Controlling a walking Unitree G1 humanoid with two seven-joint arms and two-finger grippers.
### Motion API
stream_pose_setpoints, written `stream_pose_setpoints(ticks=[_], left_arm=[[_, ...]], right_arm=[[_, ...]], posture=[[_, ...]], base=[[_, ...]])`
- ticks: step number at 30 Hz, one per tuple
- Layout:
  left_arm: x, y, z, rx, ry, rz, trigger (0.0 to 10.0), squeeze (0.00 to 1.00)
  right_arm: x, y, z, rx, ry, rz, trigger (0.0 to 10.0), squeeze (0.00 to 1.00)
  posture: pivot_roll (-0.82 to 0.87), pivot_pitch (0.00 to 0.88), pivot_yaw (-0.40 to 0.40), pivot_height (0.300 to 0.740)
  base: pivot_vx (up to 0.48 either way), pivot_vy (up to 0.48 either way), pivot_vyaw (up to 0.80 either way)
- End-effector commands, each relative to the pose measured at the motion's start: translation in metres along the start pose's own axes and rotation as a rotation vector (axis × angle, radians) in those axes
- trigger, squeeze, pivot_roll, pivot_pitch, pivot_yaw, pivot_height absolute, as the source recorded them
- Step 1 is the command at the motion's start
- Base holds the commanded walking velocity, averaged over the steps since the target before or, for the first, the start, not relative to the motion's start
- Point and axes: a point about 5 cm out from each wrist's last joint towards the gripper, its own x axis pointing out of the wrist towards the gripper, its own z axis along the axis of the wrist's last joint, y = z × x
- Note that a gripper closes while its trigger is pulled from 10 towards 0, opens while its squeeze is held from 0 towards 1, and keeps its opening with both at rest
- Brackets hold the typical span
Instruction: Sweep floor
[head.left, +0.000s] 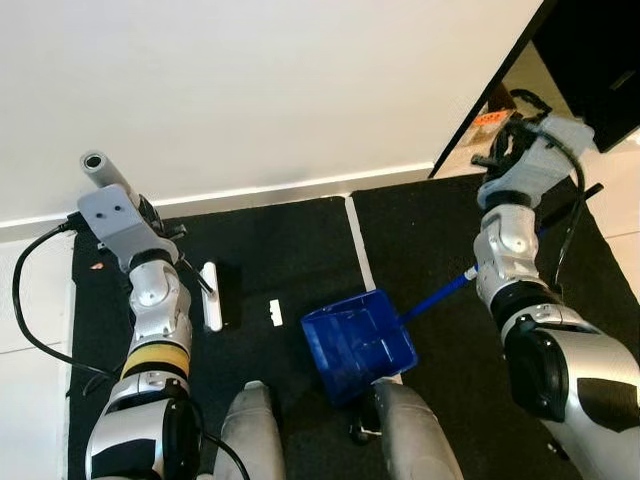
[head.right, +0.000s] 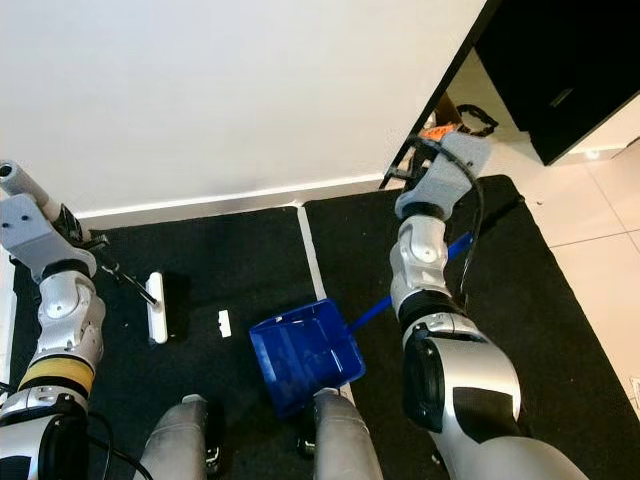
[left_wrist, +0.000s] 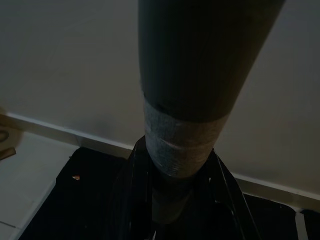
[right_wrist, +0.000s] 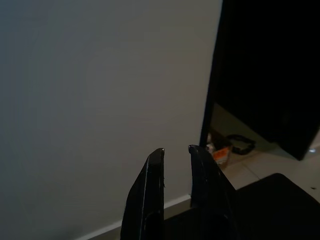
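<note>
At lower left the left end effector (left_wrist: 170, 200) grips the broom handle (left_wrist: 195, 75), setting its white broom head (head.left: 212, 296) beside the white scrap (head.left: 276, 313), while the right end effector (right_wrist: 172, 195) is open and empty, the blue dustpan (head.left: 358, 343) lying at centre to receive it.

The dustpan (head.left: 357, 343) is glossy blue plastic, lying on a matt black mat (head.left: 290, 250) of cloth-like weave. The broom (head.left: 212, 296) has a white plastic head and a smooth grey handle wrapped in dull tape (left_wrist: 180, 142). The wall (head.left: 250, 80) is matt white, and the floor tile (head.right: 600, 230) at 3 o'clock is pale and smooth.
</note>
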Motion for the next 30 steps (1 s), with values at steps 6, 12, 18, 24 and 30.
stream_pose_setpoints(ticks=[6,12,18,24,30], left_arm=[[-0.009,-0.006,-0.02,0.032,0.086,-0.031,10.0,0.0],[-0.011,-0.007,-0.023,0.052,0.099,-0.041,10.0,0.0],[-0.013,-0.005,-0.026,0.071,0.108,-0.045,10.0,0.0],[-0.015,-0.003,-0.028,0.085,0.112,-0.044,10.0,0.0],[-0.016,-0.003,-0.029,0.099,0.115,-0.061,10.0,0.0]], right_arm=[[-0.009,0.014,-0.01,0.032,0.047,0.2,10.0,0.0],[-0.015,0.028,-0.017,0.045,0.083,0.301,10.0,0.0],[-0.009,0.035,-0.007,0.079,0.044,0.329,10.0,0.0],[0.007,0.032,0.021,0.052,-0.079,0.363,10.0,0.18],[0.015,0.029,0.041,0.007,-0.126,0.423,10.0,1.0]], posture=[[0.04,0.081,-0.091,0.74],[0.04,0.087,-0.09,0.74],[0.04,0.089,-0.087,0.74],[0.04,0.093,-0.083,0.74],[0.03,0.098,-0.079,0.74]], base=[[0.0,0.0,0.0],[0.0,0.0,0.0],[0.0,0.0,0.0],[0.0,0.0,0.0],[0.0,0.0,0.0]])
